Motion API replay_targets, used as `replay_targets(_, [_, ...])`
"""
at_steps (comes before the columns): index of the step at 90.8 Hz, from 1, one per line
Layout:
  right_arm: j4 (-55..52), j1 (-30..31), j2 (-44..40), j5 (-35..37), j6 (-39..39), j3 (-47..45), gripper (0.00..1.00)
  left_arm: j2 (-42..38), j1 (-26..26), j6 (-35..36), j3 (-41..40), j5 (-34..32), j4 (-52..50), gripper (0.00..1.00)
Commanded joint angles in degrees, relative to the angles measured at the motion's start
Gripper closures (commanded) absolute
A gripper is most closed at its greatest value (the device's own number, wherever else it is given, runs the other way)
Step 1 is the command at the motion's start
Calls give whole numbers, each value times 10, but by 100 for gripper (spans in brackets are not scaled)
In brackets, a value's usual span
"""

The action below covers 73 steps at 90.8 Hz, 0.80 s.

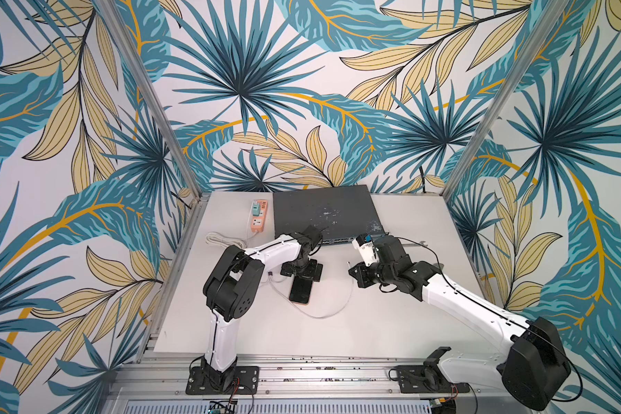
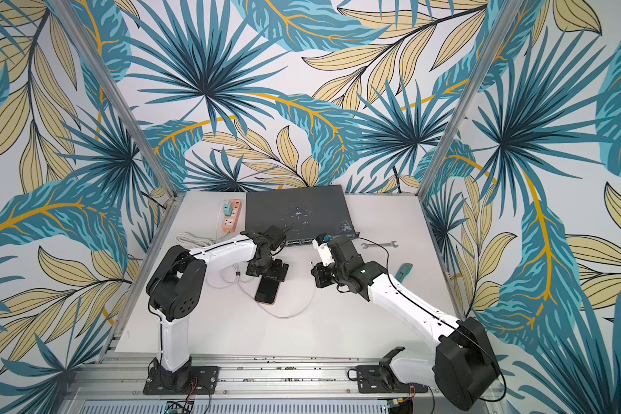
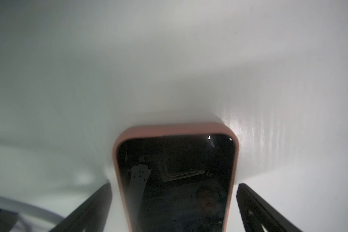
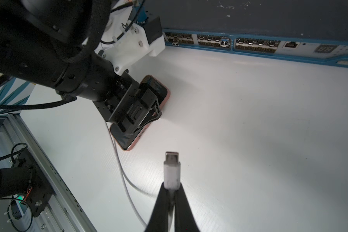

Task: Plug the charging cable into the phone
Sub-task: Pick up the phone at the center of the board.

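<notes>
**Pink rim between open fingers, white plug pinched**

In both top views the phone [image 1: 299,289] [image 2: 266,291] lies flat on the white table [image 1: 373,329]. Its far end is under my left end effector [image 1: 302,270], and the charging cable [image 1: 325,315] curves past it toward my right end effector [image 1: 355,274]. A top view shows a wrench [image 2: 379,245] beyond my right arm.

My left wrist view alone brings the glossy black screen and pink rim close. They sit between fingers [image 3: 96,202] spread wide, with a gap on each side.

My right wrist view alone shows that end effector [image 4: 171,185] clamped on the cable's white plug. The silvery tip is free and apart from the phone.
</notes>
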Motion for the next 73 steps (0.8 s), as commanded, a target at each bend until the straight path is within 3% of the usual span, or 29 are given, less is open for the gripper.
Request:
replay_targets(1, [7, 0, -10, -6, -5, -15, 100, 14, -7, -1, 13, -21, 14, 0])
replay_targets(73, [6, -6, -42, -3, -7, -50, 100, 34, -36, -44, -27, -55, 27, 16])
